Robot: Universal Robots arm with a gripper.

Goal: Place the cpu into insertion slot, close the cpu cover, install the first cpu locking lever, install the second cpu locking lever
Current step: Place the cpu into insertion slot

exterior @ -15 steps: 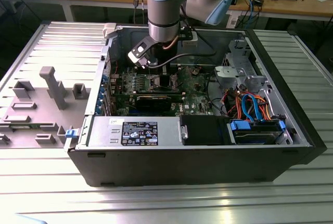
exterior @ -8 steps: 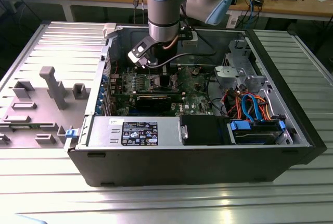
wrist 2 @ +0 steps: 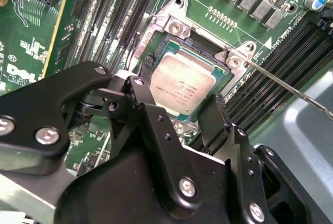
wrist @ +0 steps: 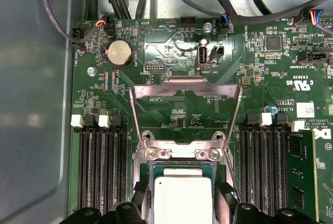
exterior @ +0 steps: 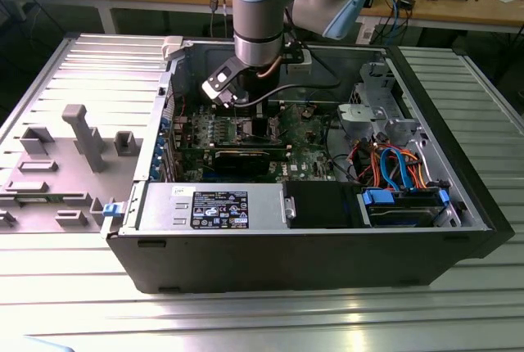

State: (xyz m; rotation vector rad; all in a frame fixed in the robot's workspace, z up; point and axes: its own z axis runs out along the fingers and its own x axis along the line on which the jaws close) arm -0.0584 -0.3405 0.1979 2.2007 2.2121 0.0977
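Cpu (wrist: 183, 202): lies flat in the slot (wrist 2: 156, 37), metal top up.
Cover (wrist: 184, 84): swung up off the slot, hinged at its edge.
Gripper (wrist 2: 175, 96): fingers spread, one on each side of the cpu, gripping nothing.
Memory slots (wrist: 99, 166): flank the slot.
Case (exterior: 327, 254): open, with the arm (exterior: 260, 8) reaching in.

Matt metal cpu (wrist: 183, 198), shiny metal cpu cover (wrist: 184, 82)

One chip (wrist: 183, 198), one socket (wrist: 179, 168) and one metal cover (wrist: 184, 84) are counted. One round battery (wrist: 119, 53) is seen on one green board (wrist: 93, 96). Two banks of long memory slots (wrist: 103, 166) are counted beside the socket. One robot arm (exterior: 260, 8) and one computer case (exterior: 286, 254) are seen.
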